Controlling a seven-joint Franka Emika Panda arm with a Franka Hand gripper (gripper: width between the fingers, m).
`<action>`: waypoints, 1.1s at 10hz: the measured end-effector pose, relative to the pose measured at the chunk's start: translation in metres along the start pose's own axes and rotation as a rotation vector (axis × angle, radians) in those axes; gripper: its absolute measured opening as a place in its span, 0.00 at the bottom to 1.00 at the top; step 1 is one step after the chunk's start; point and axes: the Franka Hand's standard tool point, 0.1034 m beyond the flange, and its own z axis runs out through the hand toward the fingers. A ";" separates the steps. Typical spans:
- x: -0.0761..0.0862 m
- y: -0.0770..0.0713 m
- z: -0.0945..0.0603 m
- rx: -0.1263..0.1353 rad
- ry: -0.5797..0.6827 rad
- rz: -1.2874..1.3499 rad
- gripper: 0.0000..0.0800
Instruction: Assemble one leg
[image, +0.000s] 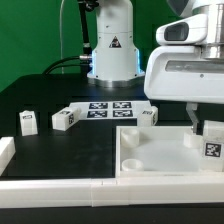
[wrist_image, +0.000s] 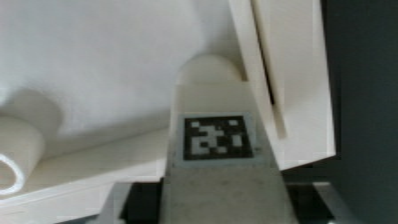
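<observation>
My gripper (image: 205, 126) is shut on one leg (image: 212, 141), a small white block with a black-and-white tag on its side. It holds the leg upright over the right end of the large white square tray-like piece (image: 150, 158); whether the leg touches it I cannot tell. In the wrist view the leg (wrist_image: 217, 120) runs out from between the jaws of my gripper (wrist_image: 222, 205), tag facing the camera, over the piece's white floor (wrist_image: 107, 60) near its raised rim (wrist_image: 281, 70). A round boss (wrist_image: 15, 135) shows beside it.
Three loose legs stand on the black table: one (image: 28, 122) at the exterior view's left, one (image: 65, 119) beside the marker board (image: 105, 107), one (image: 147, 115) at its right end. A white fence (image: 60, 188) borders the front and left. The robot base (image: 112, 50) stands behind.
</observation>
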 end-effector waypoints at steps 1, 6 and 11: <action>-0.001 0.004 0.000 -0.016 -0.003 0.161 0.37; 0.007 0.041 0.002 -0.121 0.027 0.543 0.39; 0.009 0.050 0.003 -0.146 0.046 0.627 0.64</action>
